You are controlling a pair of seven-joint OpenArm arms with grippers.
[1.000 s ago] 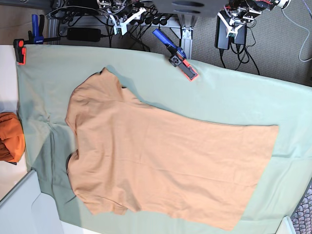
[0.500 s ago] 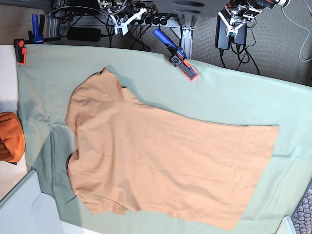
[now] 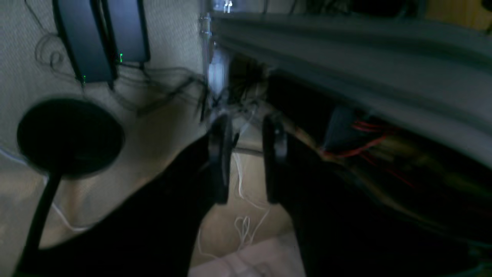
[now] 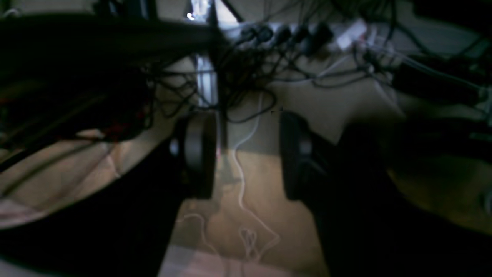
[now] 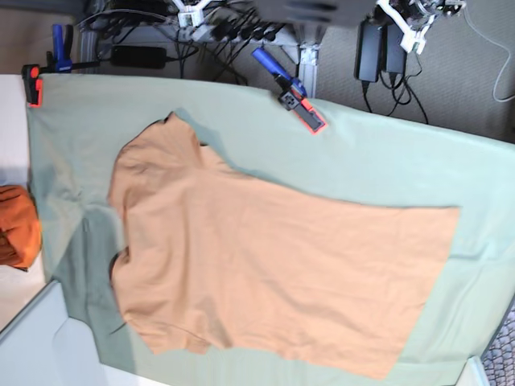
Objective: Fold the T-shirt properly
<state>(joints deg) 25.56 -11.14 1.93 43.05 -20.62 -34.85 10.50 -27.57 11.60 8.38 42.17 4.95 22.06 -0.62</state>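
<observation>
T-shirt: the large plain peach-tan short-sleeved cloth T-shirt (image 5: 265, 269) lies spread flat across the middle of the base frame, collar and sleeves toward the left edge, hem toward the right.
Sheet: a pale green cloth sheet (image 5: 378, 161) covers the counter under the shirt and shows all around it.
My left pincer: my left pincer (image 3: 247, 159) has its two dark fingers standing parallel with a narrow gap between them, and it holds nothing; behind it are blurred cables and floor.
My right pincer: my right pincer (image 4: 243, 154) stands open wider, with bare floor and a white cord visible through the gap, and it holds nothing.
Arms: in the base view both sit at the very top edge, well apart from the shirt.
Clamps: a blue and red bar clamp (image 5: 290, 90) lies on the sheet's upper edge; a small red and black clamp (image 5: 33, 84) sits at the upper left corner.
Bundle: a darker orange cloth bundle (image 5: 18, 226) sits at the left edge.
</observation>
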